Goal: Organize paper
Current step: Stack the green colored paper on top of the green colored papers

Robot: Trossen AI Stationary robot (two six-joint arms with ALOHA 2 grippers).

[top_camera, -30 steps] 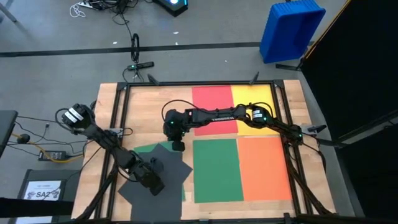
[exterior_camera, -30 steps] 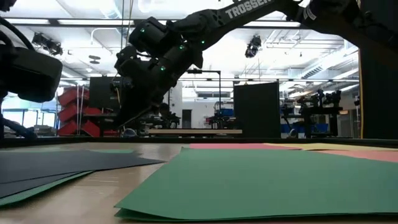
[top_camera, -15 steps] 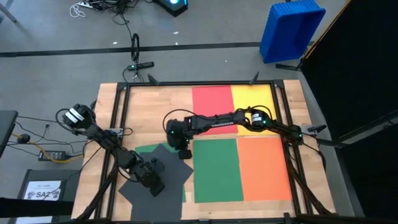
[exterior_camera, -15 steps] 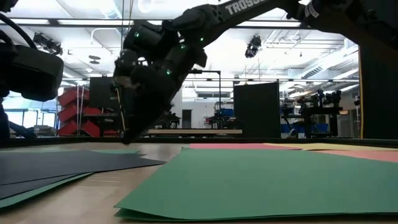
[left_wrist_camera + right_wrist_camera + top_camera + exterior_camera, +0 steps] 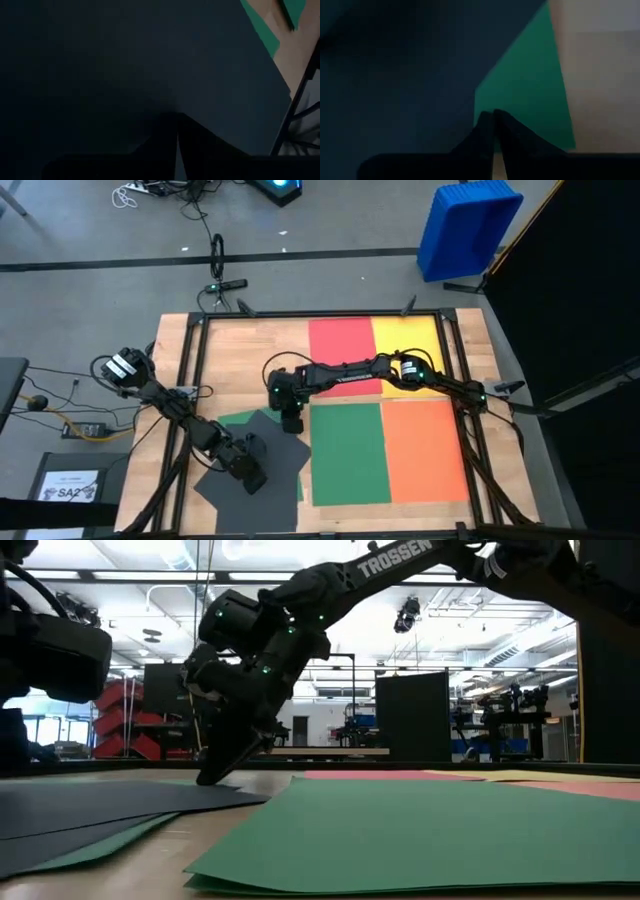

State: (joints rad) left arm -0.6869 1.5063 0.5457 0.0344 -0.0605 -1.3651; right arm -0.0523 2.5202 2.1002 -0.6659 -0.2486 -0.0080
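Lowered since the earlier frame: right gripper [image 5: 291,423], fingers clenched, tips now on the far corner of the dark grey matte paper sheets [image 5: 262,463], grasping nothing. These overlapping dark sheets lie askew at the wooden table's [image 5: 166,370] near-left area, over a green sheet [image 5: 233,420]. Left gripper [image 5: 250,475], clenched, presses on the same dark pile. Alongside, flat: large green [image 5: 346,452], orange [image 5: 424,448], red [image 5: 341,342], yellow [image 5: 405,333] rectangular sheets.
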